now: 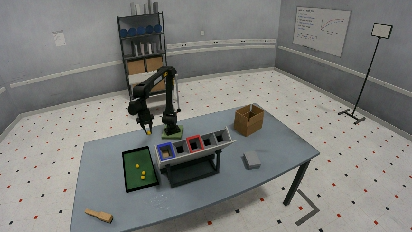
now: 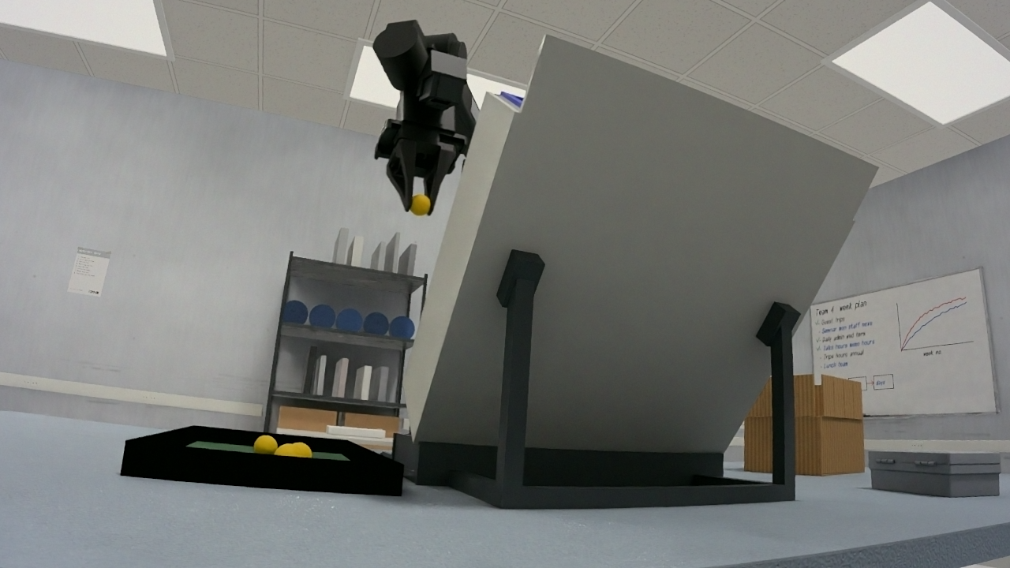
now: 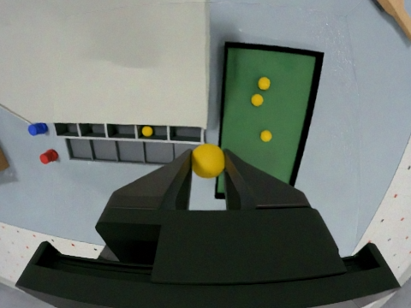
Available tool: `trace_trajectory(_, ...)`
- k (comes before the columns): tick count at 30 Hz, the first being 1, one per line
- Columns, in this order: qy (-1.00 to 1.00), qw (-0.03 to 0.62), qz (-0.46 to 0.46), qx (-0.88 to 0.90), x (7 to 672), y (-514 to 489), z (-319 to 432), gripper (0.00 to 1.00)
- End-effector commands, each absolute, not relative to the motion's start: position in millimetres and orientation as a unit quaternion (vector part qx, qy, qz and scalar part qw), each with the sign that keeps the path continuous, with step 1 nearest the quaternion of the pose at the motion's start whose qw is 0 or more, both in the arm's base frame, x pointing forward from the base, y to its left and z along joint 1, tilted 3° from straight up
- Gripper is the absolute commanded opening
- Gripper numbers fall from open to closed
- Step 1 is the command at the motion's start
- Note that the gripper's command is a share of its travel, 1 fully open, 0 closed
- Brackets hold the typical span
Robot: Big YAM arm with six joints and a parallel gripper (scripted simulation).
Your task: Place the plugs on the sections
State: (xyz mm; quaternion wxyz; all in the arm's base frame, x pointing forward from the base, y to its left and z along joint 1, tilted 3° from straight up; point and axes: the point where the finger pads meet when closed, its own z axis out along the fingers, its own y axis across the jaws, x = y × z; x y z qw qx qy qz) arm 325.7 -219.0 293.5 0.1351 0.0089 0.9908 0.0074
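My gripper (image 1: pixel 148 131) is shut on a yellow marble (image 3: pixel 207 160) and holds it high above the table, behind the blue-banded funnel (image 1: pixel 165 150); it also shows in the exterior view (image 2: pixel 419 202). The red-banded funnel (image 1: pixel 194 143) is the third in the funnel row. In the wrist view the catch sections (image 3: pixel 128 131) lie below the white cover (image 3: pixel 104 60); one marble (image 3: pixel 146 131) rests in the second section from the tray side. The blue plug (image 3: pixel 37 128) and red plug (image 3: pixel 49 156) stand on the table past the far end of the sections.
A green tray (image 1: pixel 139 168) with three marbles lies beside the funnel stand. A cardboard box (image 1: pixel 248 119), a grey block (image 1: pixel 251 159) and a wooden brush (image 1: pixel 98 215) are on the table. The arm base (image 1: pixel 172 132) is behind the funnels.
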Motion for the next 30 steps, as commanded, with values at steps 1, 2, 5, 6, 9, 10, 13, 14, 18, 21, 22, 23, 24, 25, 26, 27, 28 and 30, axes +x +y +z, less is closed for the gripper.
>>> trace_trajectory(1,0.983,0.180,-0.013,0.021,346,-210,343,0.00)
trace_trajectory(2,0.982,0.186,-0.014,0.021,349,-205,349,0.00)
trace_trajectory(5,0.978,0.205,-0.015,0.021,357,-191,366,0.00)
trace_trajectory(6,0.977,0.211,-0.016,0.021,360,-187,371,0.00)
trace_trajectory(9,0.974,0.224,-0.017,0.021,366,-178,383,0.00)
trace_trajectory(10,0.974,0.224,-0.017,0.021,366,-178,383,0.00)
trace_trajectory(13,0.973,0.228,-0.017,0.022,368,-175,387,0.00)
trace_trajectory(14,0.973,0.229,-0.018,0.022,369,-174,388,0.00)
trace_trajectory(18,0.972,0.234,-0.018,0.023,371,-171,394,0.00)
trace_trajectory(21,0.971,0.238,-0.019,0.024,373,-168,398,0.00)
trace_trajectory(22,0.970,0.240,-0.019,0.024,374,-168,399,0.00)
trace_trajectory(23,0.970,0.241,-0.019,0.025,374,-167,400,0.00)
trace_trajectory(24,0.970,0.242,-0.019,0.025,375,-166,402,0.00)
trace_trajectory(25,0.969,0.244,-0.019,0.025,376,-165,403,0.00)
trace_trajectory(26,0.969,0.244,-0.019,0.025,376,-165,403,0.00)
trace_trajectory(27,0.969,0.244,-0.019,0.025,376,-165,403,0.00)
trace_trajectory(28,0.969,0.244,-0.019,0.025,376,-165,403,0.00)
trace_trajectory(30,0.969,0.244,-0.019,0.025,376,-165,403,0.00)
